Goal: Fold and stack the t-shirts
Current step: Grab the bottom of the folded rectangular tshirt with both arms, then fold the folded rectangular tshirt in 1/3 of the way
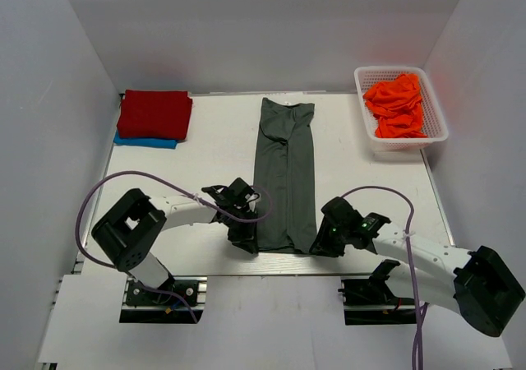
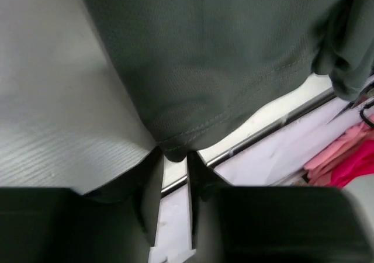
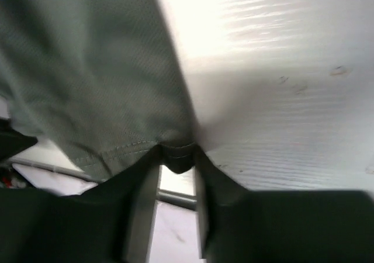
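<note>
White table [image 1: 214, 164] held the grey shirt [image 1: 285, 173] as a long strip down the centre, a red shirt [image 1: 154, 113] over a blue shirt [image 1: 146, 143] at upper left, and orange shirts [image 1: 397, 105] in the basket [image 1: 399, 144] at upper right. The left gripper [image 1: 249, 245] and right gripper [image 1: 319, 247] each pinched a bottom corner. Only a sliver of hem sat between the jaws, so lifting might slip it. Wrist views alone showed that bite.
</note>
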`<act>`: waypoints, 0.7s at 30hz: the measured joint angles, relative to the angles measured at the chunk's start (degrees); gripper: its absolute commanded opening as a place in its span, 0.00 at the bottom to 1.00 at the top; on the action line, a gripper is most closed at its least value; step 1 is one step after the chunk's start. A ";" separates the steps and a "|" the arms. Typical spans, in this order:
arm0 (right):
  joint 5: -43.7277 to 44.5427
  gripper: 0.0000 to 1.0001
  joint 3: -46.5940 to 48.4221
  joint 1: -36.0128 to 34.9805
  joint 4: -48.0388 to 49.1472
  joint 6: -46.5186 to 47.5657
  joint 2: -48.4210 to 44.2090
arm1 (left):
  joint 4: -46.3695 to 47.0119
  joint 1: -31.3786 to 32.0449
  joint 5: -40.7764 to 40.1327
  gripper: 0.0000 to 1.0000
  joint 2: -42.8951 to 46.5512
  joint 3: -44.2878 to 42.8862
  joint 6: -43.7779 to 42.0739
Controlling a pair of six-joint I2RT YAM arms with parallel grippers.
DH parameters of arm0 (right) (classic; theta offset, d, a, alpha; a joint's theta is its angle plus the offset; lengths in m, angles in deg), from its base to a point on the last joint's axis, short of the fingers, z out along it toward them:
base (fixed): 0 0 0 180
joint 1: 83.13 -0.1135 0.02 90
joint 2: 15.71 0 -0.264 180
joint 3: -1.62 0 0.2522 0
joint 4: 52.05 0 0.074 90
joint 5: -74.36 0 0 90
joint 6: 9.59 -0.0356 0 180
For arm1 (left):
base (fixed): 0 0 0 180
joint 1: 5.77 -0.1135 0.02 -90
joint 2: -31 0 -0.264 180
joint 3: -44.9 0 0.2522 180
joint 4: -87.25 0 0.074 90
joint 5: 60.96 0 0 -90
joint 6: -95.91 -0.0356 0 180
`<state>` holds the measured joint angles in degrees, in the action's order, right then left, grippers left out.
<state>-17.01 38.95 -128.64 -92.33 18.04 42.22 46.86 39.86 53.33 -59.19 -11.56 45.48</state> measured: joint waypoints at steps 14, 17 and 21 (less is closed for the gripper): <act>7.17 0.00 11.74 0.07 -3.74 3.52 7.02 | -2.91 0.09 -7.26 0.00 -3.69 -10.49 -3.52; 10.64 0.00 16.57 0.42 -5.49 4.33 7.74 | -5.05 -0.55 -9.42 0.00 -3.63 -14.58 -3.78; 15.61 0.00 23.37 1.97 -8.33 5.64 11.43 | -9.03 -1.81 -12.61 0.00 -4.57 -22.36 -4.22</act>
<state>-1.40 62.32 -126.68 -100.66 23.68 53.65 37.83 38.04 40.72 -63.76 -33.92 41.26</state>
